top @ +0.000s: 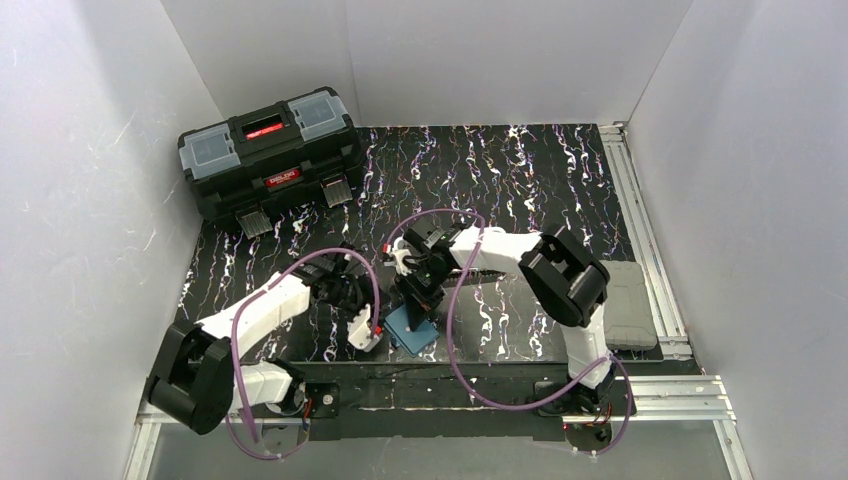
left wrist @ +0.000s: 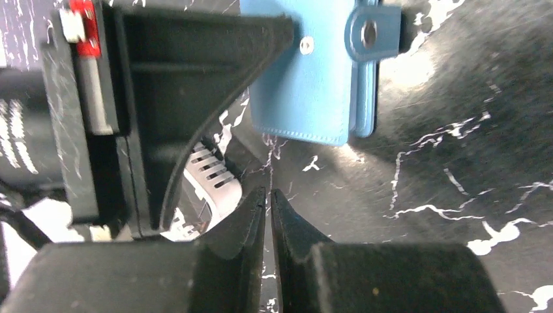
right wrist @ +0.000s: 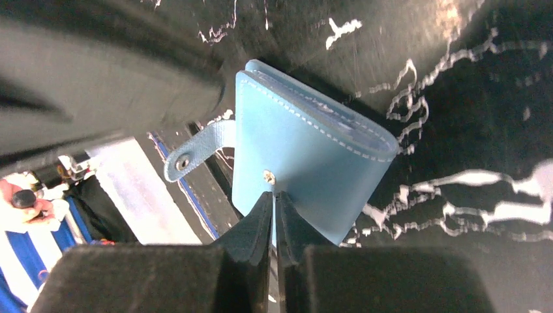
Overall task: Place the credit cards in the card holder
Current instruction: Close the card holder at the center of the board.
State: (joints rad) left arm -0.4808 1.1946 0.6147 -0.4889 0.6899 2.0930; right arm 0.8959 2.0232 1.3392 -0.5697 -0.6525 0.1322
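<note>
On my left wrist view the right arm (left wrist: 182, 98) blocks the left side of the card holder (left wrist: 313, 85), and the top edge of the picture cuts off its far end. My left gripper (left wrist: 269, 201) is pinched to a thin slit with nothing in it. It hangs over the bare table (left wrist: 424, 163), near the holder but apart from it. The holder lies folded shut on the table, its tab (left wrist: 372, 31) unsnapped and sticking out. Whether any card sits inside, I can't tell. My right gripper (right wrist: 274, 199) is directly over the holder, tips almost together, just beside the snap stud (right wrist: 268, 176) on the cover. I can't make out whether they pinch the cover or only touch it.
</note>
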